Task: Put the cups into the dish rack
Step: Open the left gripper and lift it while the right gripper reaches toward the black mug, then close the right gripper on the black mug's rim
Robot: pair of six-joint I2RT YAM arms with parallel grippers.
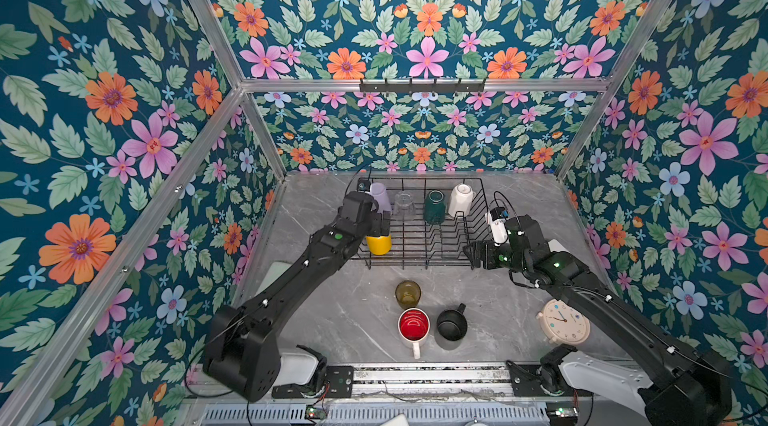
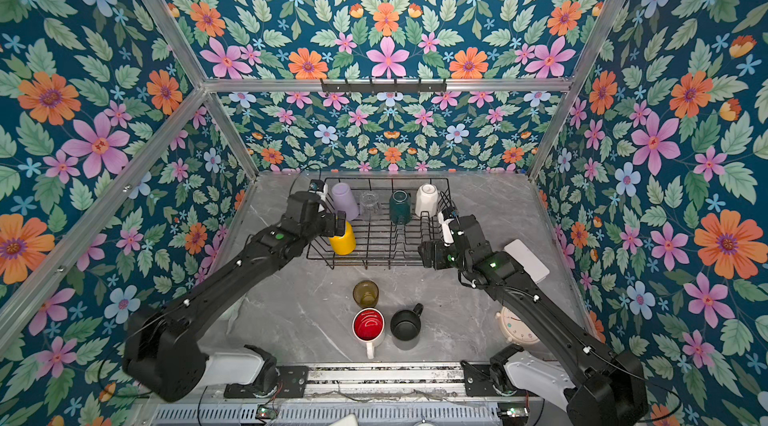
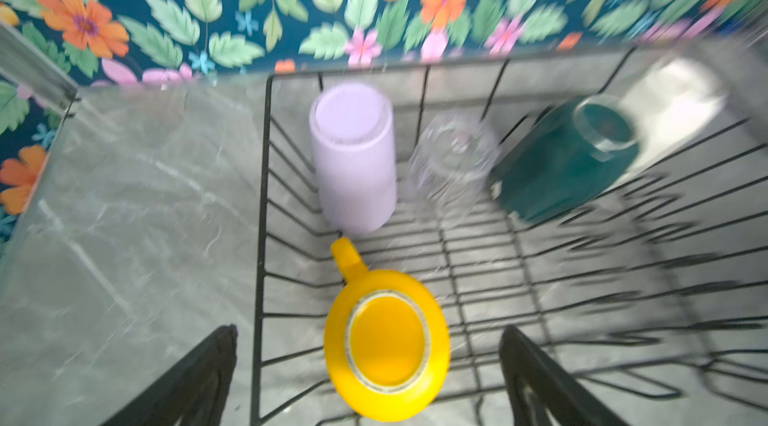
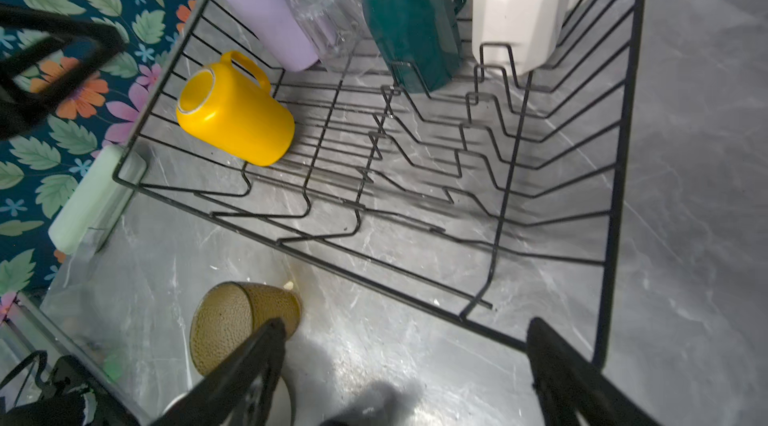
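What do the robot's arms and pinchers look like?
Both are chunky and black. The left arm and right arm each carry small green lights, little white clips and thin black cables, and grow from white shells at the base. The left gripper and right gripper each end in two flat black pointed fingers. A small white camera sits on the right wrist.
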